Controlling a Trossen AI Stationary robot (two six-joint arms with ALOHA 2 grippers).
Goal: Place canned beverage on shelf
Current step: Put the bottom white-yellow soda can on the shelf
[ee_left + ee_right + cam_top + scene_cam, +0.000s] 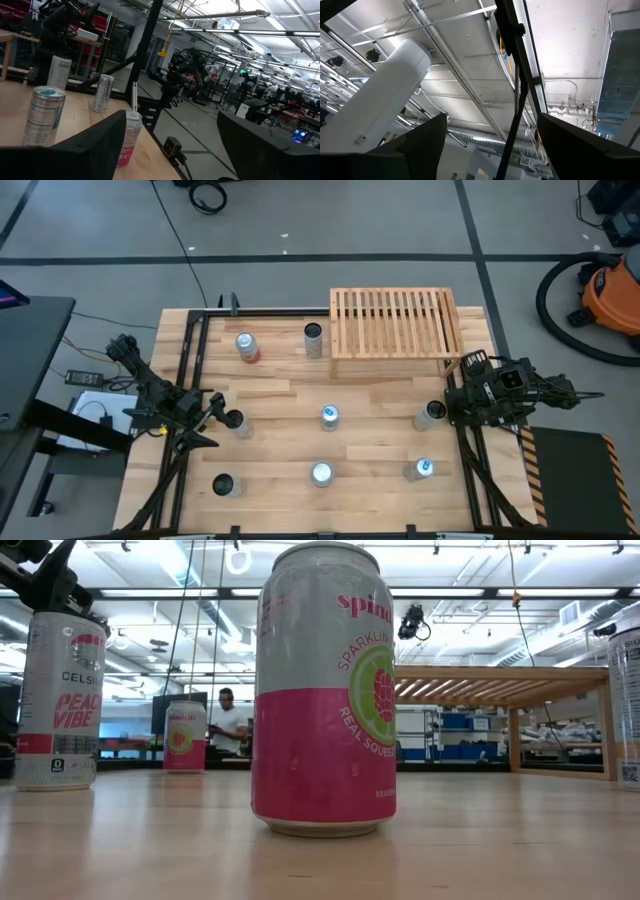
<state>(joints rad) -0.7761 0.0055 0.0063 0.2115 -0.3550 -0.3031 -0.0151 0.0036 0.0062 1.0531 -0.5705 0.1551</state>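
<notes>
The left gripper (212, 418) stood with its fingers apart and empty near the desk's left edge, aimed about level out into the room, not at the dark-topped can (235, 422) beside it. The right gripper (455, 402) also stood apart, holding nothing, by the right edge, with a can (430, 415) just beside it. The shelf (395, 321) sat at the far right corner, its slats bare. Eight cans stood scattered over the desk (280, 470), none on the shelf. By this showing the task had barely begun: no can was gripped, and lifting and placing all remained.
</notes>
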